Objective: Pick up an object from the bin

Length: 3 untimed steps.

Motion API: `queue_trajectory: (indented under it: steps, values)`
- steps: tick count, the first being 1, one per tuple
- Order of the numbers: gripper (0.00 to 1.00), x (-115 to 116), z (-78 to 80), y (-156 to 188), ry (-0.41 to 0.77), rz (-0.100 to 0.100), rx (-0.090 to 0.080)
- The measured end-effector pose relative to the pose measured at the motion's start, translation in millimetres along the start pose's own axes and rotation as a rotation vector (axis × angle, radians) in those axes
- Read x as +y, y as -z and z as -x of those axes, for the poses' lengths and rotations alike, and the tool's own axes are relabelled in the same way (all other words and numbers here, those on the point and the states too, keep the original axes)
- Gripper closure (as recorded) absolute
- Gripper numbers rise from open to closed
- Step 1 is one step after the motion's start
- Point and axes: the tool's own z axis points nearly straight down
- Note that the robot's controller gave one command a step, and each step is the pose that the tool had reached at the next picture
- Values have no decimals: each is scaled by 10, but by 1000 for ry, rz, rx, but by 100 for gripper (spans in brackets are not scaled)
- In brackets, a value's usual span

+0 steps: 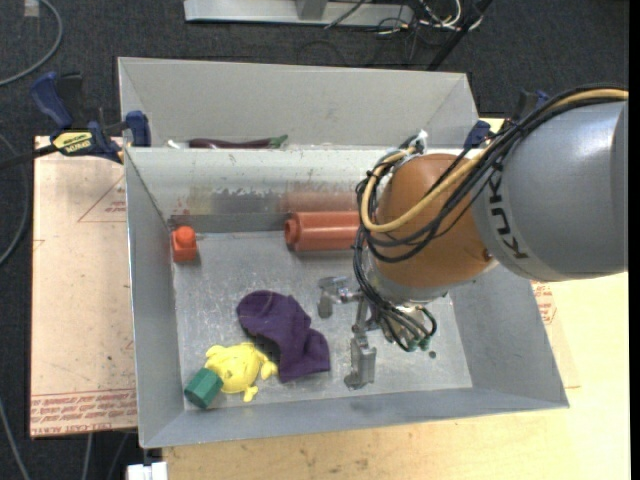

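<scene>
1. The arm (pixel 560 188) comes in from the right side and bends down into the grey metal bin (pixel 150 298); its orange wrist cover (pixel 430 228) with looped cables hangs over the right half of the floor.
2. The pincer (pixel 346 328) is low, close above the bin floor, right of the middle. Its two fingers (pixel 361 360) stand wide apart – one is nearer the back, the other nearer the front wall – and between them I see bare metal floor.
3. The thing nearest to the pincer is a crumpled purple cloth (pixel 285 333). It lies in the front middle of the bin, just beside the pincer on the left; whether they touch I cannot tell.
4. A yellow soft toy (pixel 238 368) lies against the left edge of the cloth, in the front left corner, and a small green block (pixel 203 388) touches it.
5. At the back wall lies a red-orange cylinder (pixel 322 231) on its side, partly behind the wrist cover.
6. A small orange block (pixel 183 243) stands in the back left corner – well apart from the pincer.
</scene>
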Motion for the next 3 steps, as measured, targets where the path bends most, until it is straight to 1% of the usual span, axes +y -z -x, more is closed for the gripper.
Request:
queue_trajectory:
  steps: [1,2,3]
  values:
    - [0,16,390,-491,79,-4,-20]
    - [100,607,447,-718,310,3,-2]
    - [100,606,447,-718,310,3,-2]
